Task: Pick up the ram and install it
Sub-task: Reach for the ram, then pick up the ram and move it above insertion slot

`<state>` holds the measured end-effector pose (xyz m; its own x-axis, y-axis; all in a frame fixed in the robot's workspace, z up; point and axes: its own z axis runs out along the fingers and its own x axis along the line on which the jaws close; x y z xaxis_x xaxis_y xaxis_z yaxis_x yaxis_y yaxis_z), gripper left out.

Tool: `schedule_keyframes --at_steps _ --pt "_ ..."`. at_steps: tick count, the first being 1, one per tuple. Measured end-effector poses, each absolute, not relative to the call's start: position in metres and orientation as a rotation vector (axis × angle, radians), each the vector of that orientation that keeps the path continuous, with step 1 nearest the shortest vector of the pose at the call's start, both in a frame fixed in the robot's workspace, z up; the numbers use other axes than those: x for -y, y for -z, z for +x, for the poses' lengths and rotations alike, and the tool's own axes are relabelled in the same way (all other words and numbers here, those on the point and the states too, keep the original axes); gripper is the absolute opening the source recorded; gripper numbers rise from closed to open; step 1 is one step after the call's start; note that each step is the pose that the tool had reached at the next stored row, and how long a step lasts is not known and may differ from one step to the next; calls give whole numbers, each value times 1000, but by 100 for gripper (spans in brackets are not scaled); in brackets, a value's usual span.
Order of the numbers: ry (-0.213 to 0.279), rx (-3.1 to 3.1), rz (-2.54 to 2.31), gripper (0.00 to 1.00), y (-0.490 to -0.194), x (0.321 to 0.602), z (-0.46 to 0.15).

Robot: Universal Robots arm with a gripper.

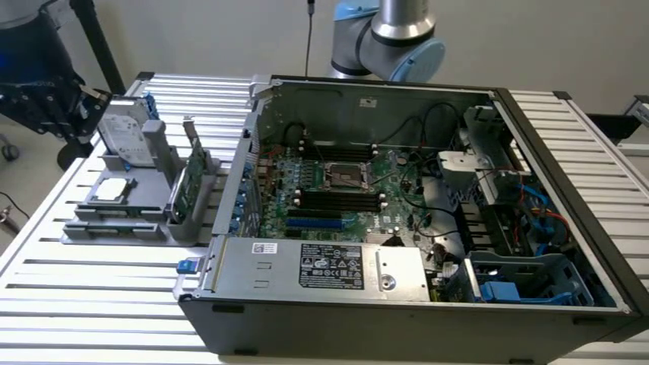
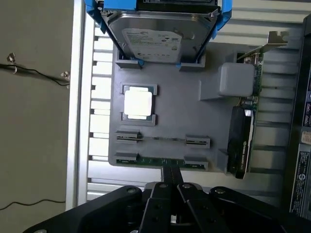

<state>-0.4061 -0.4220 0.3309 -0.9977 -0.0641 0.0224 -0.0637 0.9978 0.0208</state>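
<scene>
Gripper point(image 2: 170, 171) closed narrow, fingertips together, well above the green ram point(image 2: 151, 160) standing on edge in a grey tray point(image 2: 194, 121) on the table point(image 1: 102, 281).

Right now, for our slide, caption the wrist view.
Hand well above green ram in grey tray holding processor and hard drive.

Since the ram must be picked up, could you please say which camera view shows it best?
The wrist view: it looks down on the ram, a green strip along the edge of the grey holder, close to the gripper in the picture. The exterior view gives that holder at a slant, where the ram is too thin to tell.
</scene>
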Motion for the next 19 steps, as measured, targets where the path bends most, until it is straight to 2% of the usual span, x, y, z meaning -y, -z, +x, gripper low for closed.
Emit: schedule_keyframes --at_steps 19 --pt "31 3110 213 11 -329 422 -408"
